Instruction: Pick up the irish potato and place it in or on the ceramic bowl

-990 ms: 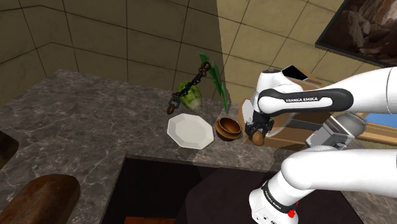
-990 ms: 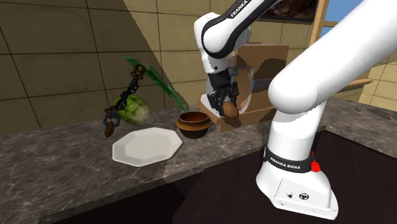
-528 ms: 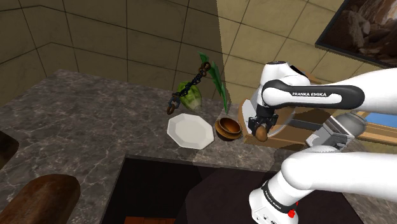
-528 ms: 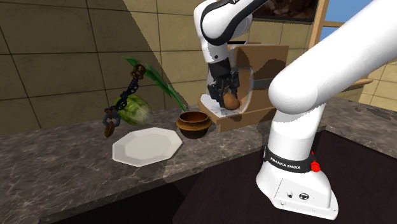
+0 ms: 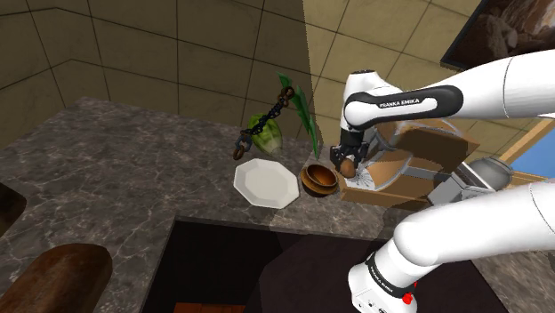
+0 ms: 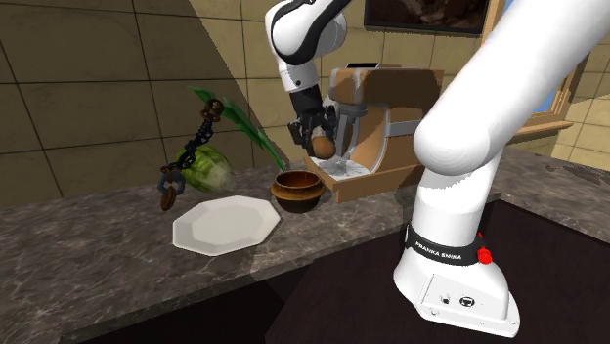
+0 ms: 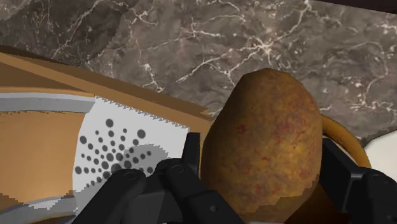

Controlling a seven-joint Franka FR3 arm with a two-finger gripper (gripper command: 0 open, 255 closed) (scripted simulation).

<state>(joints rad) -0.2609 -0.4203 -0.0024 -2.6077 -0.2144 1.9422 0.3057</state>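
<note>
The claw (image 5: pixel 346 168) has swung toward the brown bowl (image 6: pixel 296 201), pinching the potato (image 7: pixel 264 143); the arm (image 5: pixel 418 100) reads "FRANKA EMIKA".

- 1 potato (image 7: pixel 264 146), brown, reddish flecks.
- 1 bowl (image 6: pixel 297 191), brown and glossy.
- 1 plate (image 6: pixel 225 225), white, eight-sided.
- 1 green leafy vegetable (image 6: pixel 207 170), with long leaves sticking up behind it.
- 1 dark chain (image 6: pixel 200 137), draped over that vegetable.
- 1 wooden-looking countertop appliance (image 6: pixel 376 127) with a grey perforated panel.
- 1 framed picture (image 5: pixel 507 36) on the tiled wall.
- 1 dark marbled counter (image 5: pixel 133 178).
- 1 brown rounded object (image 5: pixel 58 276) at the shoulder view's lower left; can't tell what it is.
- 1 white arm (image 5: pixel 445 89), 1 gripper (image 5: pixel 345 160), 2 black fingers (image 7: pixel 184 175).
</note>
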